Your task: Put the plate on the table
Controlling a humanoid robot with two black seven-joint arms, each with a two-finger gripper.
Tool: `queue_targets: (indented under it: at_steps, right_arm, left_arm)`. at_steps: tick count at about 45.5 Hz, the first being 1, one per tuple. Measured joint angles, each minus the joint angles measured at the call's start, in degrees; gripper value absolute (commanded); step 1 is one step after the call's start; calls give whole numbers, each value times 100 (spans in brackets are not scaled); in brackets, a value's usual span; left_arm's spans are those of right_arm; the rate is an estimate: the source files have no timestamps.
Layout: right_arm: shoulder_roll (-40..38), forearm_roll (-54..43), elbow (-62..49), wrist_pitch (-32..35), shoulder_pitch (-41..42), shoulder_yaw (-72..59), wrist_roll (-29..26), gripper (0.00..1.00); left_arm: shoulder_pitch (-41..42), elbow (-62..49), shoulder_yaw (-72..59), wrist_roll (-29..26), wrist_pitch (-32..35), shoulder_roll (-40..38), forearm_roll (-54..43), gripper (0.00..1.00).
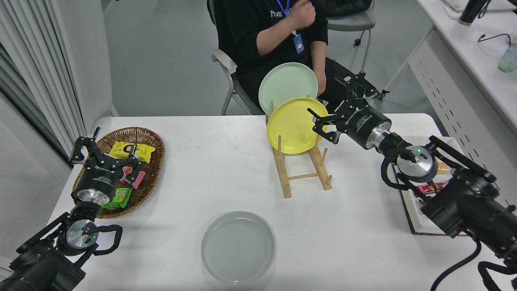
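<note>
The light-grey plate (238,247) is seen lying flat on the white desk (194,182), near its front edge, touched by nothing. The placing is judged to be done, and only a withdrawal of the arm appears to be called for next. Beyond the plate a wooden rack (303,169) is set, in which a yellow plate (293,125) and a mint-green plate (287,83) are held upright. The right gripper (343,107) is raised just beside the yellow plate, jaws apart and empty. The left gripper (106,155) is parked over a wicker basket (151,141) of snacks, jaws apart.
</note>
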Motion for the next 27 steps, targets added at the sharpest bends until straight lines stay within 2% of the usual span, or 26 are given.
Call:
queue_targets:
  at_steps: [27]
  right_arm:
    - [-224, -24, -874, 388, -484, 335, 66, 100]
  left_arm:
    - [4, 0, 0, 0, 0, 0, 2, 98]
